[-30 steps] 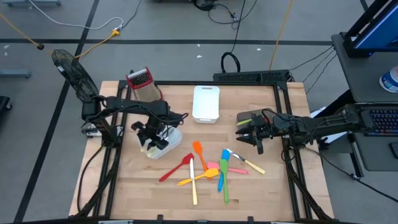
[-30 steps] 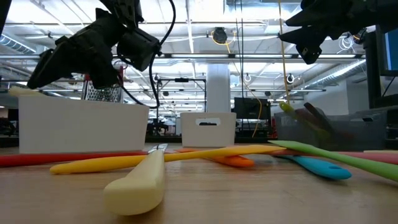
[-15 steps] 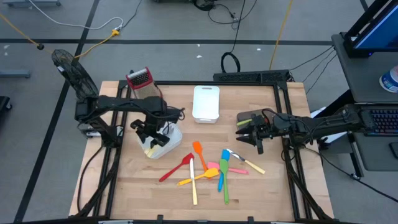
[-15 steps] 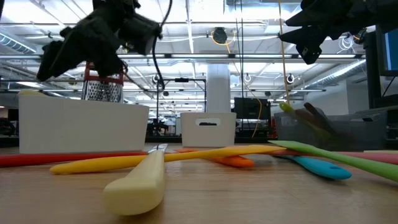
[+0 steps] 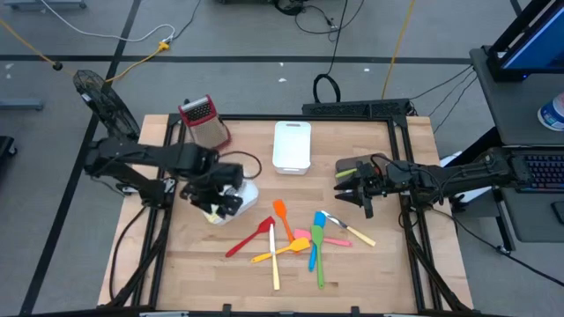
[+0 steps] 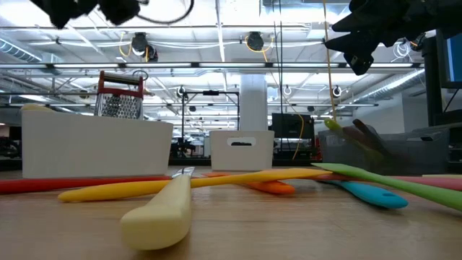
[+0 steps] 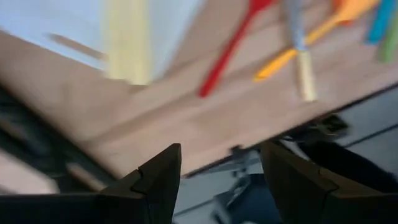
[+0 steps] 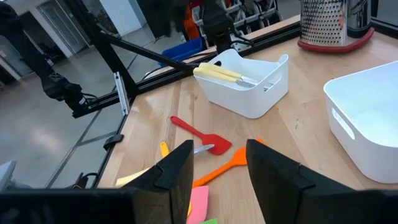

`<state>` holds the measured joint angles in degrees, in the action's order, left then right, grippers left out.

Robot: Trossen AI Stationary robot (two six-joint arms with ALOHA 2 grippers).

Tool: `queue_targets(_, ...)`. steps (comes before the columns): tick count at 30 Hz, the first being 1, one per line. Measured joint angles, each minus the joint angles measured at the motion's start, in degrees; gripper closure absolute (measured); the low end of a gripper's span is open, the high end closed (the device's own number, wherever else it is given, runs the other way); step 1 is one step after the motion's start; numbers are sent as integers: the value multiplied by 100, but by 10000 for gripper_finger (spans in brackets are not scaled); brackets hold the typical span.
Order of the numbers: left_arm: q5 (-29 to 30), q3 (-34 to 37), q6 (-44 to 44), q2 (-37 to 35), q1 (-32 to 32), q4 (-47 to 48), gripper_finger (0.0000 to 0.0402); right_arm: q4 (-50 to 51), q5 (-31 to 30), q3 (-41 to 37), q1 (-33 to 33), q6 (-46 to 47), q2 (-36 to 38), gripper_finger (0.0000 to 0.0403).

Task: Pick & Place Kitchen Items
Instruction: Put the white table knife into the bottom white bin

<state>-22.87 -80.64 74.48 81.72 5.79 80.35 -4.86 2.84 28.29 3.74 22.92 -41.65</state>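
Two white bins sit on the wooden surface (image 5: 370,264): the left bin (image 5: 240,201), beside a grater (image 5: 203,123), holds yellow utensils (image 8: 221,73), under the left gripper (image 5: 220,198), fingers (image 7: 155,180) parted, empty. Loose utensils (image 5: 300,242) lie centre-front. The middle bin (image 5: 292,145) looks empty. The right gripper (image 5: 345,192) hovers, fingers (image 8: 180,168) half-open, empty.

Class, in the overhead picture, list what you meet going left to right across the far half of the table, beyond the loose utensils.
Box grater → left pincer over the small white bin → another small white bin → right pincer.
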Motion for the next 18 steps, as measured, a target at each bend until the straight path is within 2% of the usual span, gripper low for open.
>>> queue_targets(5,462,-54,891,69,764,-1443,176,0,0,0,0,-3,1,261)
queue_targets(12,1521,-54,1897,562,1623,-3040,176,0,0,0,-1,-24,2,261)
queue_targets(18,1688,-46,2432,1284,2096,-4082,176,0,1,0,0,-26,2,261)
